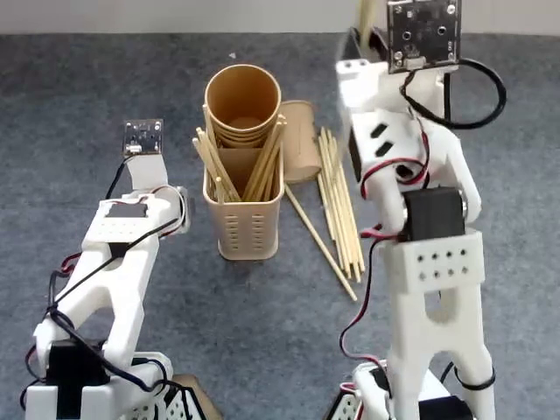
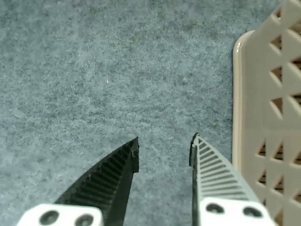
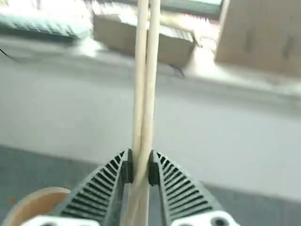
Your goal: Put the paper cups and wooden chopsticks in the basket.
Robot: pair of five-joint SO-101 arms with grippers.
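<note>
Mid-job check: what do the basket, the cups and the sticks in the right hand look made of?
Basket: likely moulded plastic, smooth beige, with cut-out slots. Cups: paper by the look, matte brown, thin rims. Chopsticks in the right hand: pale bare wood or bamboo, apparently unvarnished.

Grey carpet (image 1: 87, 87) — basket (image 1: 249, 229), cup (image 1: 302, 140), chopsticks (image 1: 341, 210)

The left arm (image 1: 118, 262) and right arm (image 1: 411, 324) were white and blocky, with black motors (image 1: 431, 213) and red and black wires (image 1: 501, 94). The right arm had rows of little holes (image 1: 442, 265). The left gripper (image 2: 164, 140) had one black toothed finger (image 2: 113, 179) and one white.
</note>
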